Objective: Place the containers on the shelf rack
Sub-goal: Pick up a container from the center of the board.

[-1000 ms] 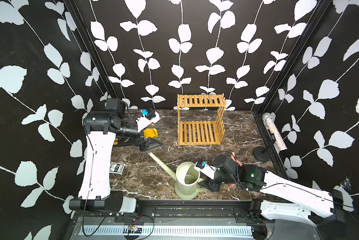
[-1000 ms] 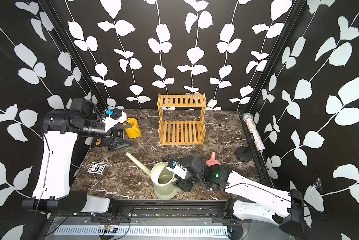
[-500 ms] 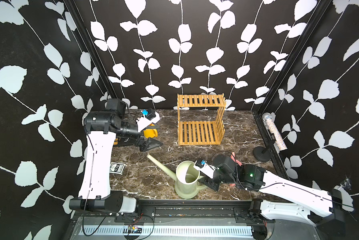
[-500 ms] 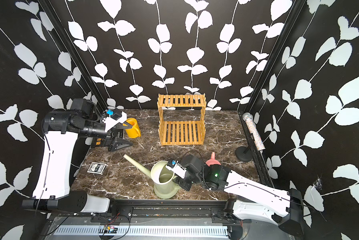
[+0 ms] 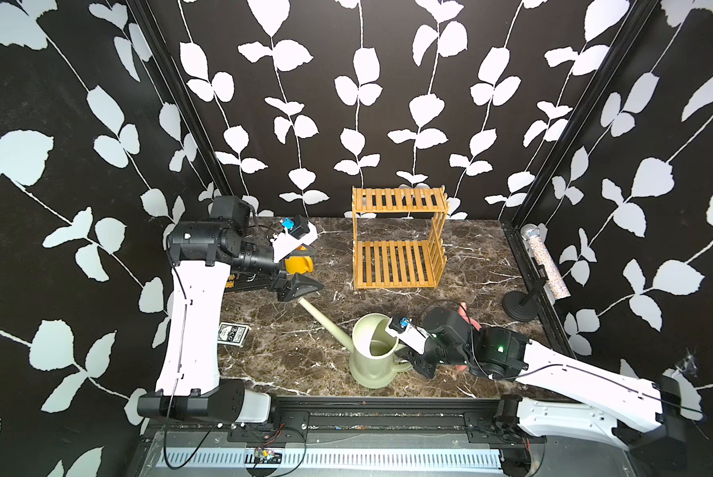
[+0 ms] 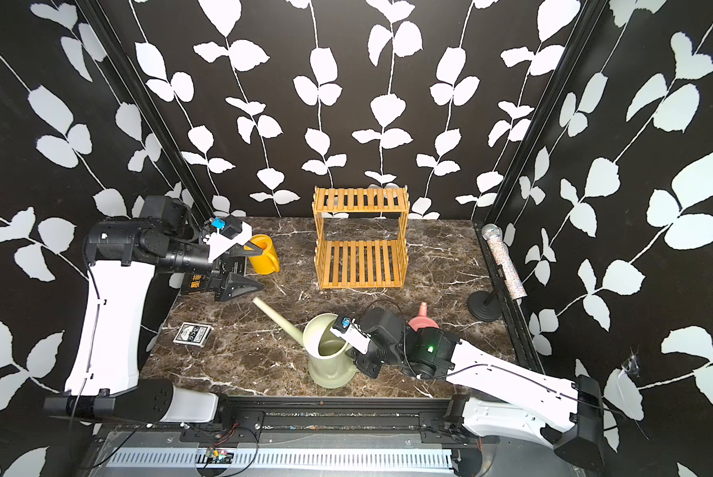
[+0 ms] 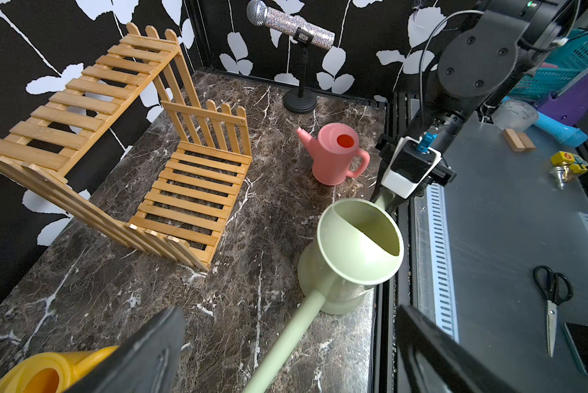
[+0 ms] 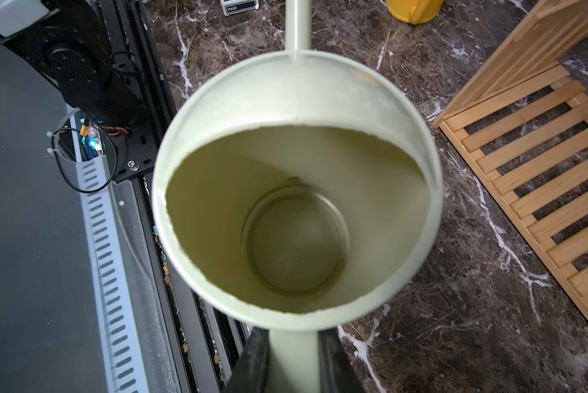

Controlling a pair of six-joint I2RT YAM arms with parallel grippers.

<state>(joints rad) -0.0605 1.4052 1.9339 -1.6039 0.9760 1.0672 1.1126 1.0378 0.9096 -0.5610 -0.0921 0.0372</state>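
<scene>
Fingers of right gripper closed on the handle of the green watering can, one black pad against each side of it, seen in the right wrist view. Can stands upright on the marble tabletop, in front of the shelf rack on the robot's side, apart from it. Its long spout points away from the rack's front edge toward the left arm's side. Left gripper has its fingers spread wide with nothing held. It hovers off the rack's left front corner, just over the spout tip. In the left wrist view the spout runs between the two fingers, and I cannot tell whether they touch it. Yellow watering can upright on the tabletop, near the rack's left side, partly behind the left wrist. Pink watering can upright off the rack's right front corner, beside the right arm. Rack upright against the back wall, two slatted tiers. Black book flat under the left gripper, left of the rack. Poker card box further forward on that side. Glittery microphone on its stand, well right of the rack.
</scene>
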